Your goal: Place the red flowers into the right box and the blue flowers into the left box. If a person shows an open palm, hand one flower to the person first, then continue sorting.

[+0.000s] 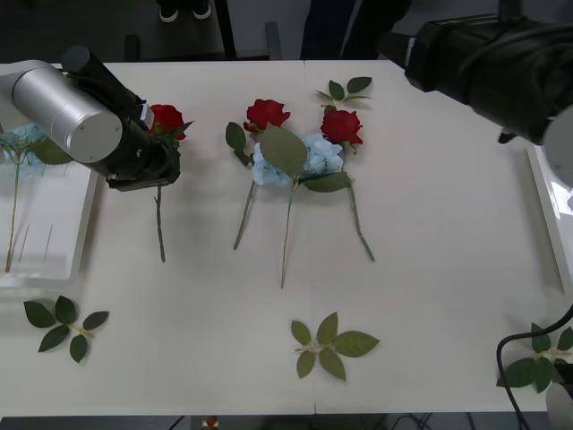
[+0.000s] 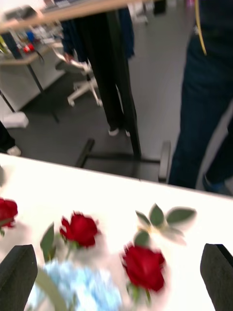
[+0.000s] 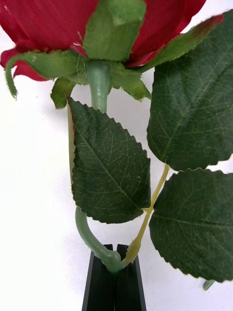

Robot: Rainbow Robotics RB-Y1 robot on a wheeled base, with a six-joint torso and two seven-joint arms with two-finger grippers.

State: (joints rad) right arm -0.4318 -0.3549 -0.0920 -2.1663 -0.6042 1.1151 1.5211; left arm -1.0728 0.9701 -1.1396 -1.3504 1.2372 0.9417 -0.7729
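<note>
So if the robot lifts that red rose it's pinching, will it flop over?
Probably a bit. The left gripper is shut on the rose by its thin stem, which already curves near the fingers, so the big bloom may droop. It likely weighs little. The wide leaves could snag.

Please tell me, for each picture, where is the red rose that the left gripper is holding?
Front view: the held red rose lies far left on the table, by the left gripper.
Left wrist view: its bloom is up close, stem pinched.
Right wrist view: at the picture's edge.
Shared landmark: the blue flower.
</note>
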